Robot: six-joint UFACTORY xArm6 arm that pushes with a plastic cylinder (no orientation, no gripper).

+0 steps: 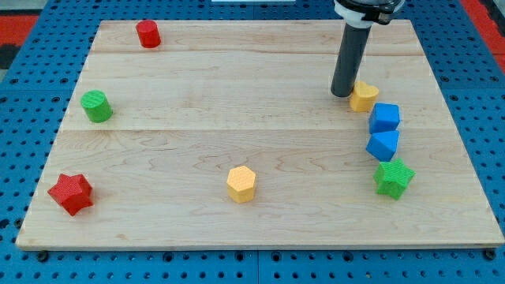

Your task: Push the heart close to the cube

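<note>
The yellow heart [364, 96] lies at the view's right, just up and left of the blue cube [385, 117], nearly touching it. My tip [342, 94] stands right against the heart's left side. A second blue block [383, 145] sits directly below the cube.
A green star [393, 177] lies below the blue blocks. A yellow hexagon [241, 183] is at bottom centre, a red star [71, 193] at bottom left, a green cylinder [96, 106] at left, a red cylinder [147, 34] at top left. The wooden board [252, 229] ends near each.
</note>
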